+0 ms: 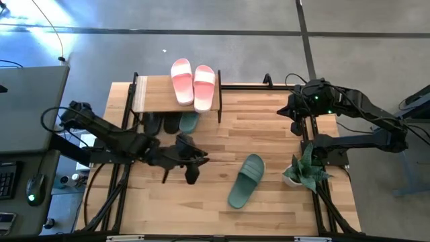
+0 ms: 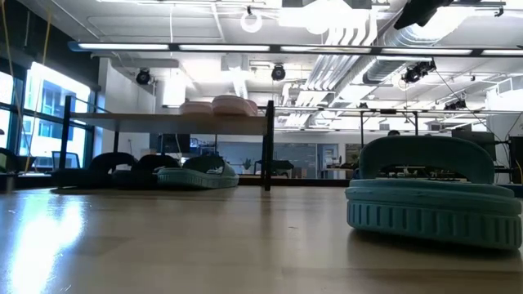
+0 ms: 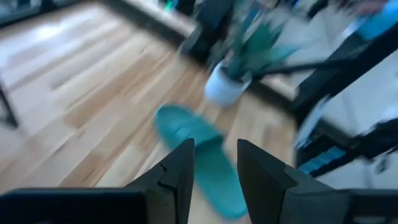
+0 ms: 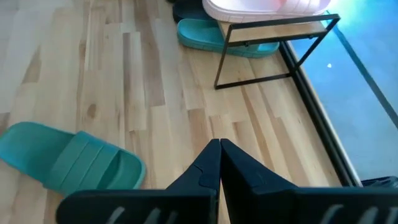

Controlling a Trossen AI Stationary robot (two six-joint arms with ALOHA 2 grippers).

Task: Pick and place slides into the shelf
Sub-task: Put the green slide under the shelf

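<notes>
Low and high views reveal black slides [image 2: 122, 167] under the shelf [image 2: 176, 119]; left gripper [image 3: 214, 165] is seen narrowly parted, empty.

matt ribbed rubber green slide [image 4: 65, 163], glossy wooden table [image 1: 282, 202], thin metal-framed shelf [image 1: 158, 94]

Open tabletop [image 1: 201, 212] ran wide btwn the shelf [image 1: 151, 94] and the loose green slide [image 1: 246, 180], w/ bare wood also along the near edge. Under the shelf's top board, the black slides [image 1: 161, 124] and a green slide [image 1: 189, 122] filled the floor, and pink slides [image 1: 193, 83] took the board's right half; left half lay bare. A potted plant [image 1: 306, 171] stood just right of the loose slide, crowding that side.
</notes>
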